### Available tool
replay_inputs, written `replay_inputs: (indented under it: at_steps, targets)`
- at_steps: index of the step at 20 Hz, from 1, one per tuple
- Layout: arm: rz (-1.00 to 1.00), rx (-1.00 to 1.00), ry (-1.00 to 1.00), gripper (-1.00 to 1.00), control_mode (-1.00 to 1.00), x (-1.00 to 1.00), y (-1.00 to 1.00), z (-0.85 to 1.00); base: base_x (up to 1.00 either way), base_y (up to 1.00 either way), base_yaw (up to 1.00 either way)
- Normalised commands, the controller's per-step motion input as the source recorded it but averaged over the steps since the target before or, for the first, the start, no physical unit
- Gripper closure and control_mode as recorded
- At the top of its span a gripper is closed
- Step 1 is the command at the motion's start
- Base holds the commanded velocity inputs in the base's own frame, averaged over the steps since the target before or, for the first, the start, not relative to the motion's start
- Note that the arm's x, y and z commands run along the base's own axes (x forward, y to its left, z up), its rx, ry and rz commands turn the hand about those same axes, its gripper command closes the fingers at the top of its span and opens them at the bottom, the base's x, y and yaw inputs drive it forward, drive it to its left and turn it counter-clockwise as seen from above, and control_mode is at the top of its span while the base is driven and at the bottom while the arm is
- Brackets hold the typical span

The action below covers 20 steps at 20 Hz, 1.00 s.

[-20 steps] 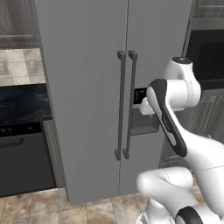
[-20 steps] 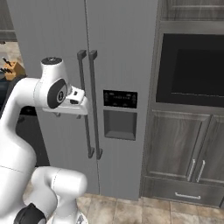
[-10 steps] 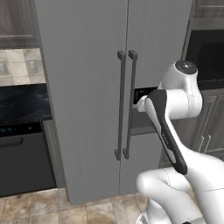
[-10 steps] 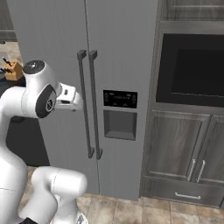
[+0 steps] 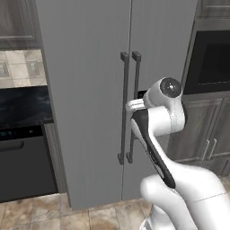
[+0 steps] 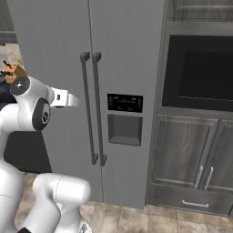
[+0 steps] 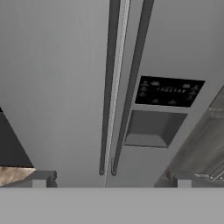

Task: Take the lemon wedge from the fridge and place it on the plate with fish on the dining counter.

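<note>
Lemon wedge presumably inside fridge (image 5: pixel 90 90), doors shut, so can't confirm. Approach step: gripper (image 7: pixel 109 181) spread wide, empty, facing twin handles (image 7: pixel 124 87). Next: grab one bar, pull door open.

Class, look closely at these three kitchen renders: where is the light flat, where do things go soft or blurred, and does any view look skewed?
Left base view: the tall grey side-by-side fridge is evenly lit, without glare. Right base view: its black dispenser panel shows smudged, unreadable markings. Hand view: the long dark bar handles converge and lean, so perspective skews; edges look soft.
</note>
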Motion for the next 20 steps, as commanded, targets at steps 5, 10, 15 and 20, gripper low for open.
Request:
replay_inputs:
  at_steps: [5,10,15,20]
  targets:
    - [0.00,0.00,0.00,-1.00,-1.00,0.68,0.00,0.00,0.00,0.00,0.00]
    - [0.00,0.00,0.01,-1.00,-1.00,0.84,0.01,0.00,0.00,0.00,0.00]
    - [0.07,0.06,0.07,-1.00,-1.00,0.70,0.00,0.00,0.00,0.00,0.00]
    - [0.13,0.08,0.04,-1.00,-1.00,0.49,0.00,-0.04,0.00,0.00,0.00]
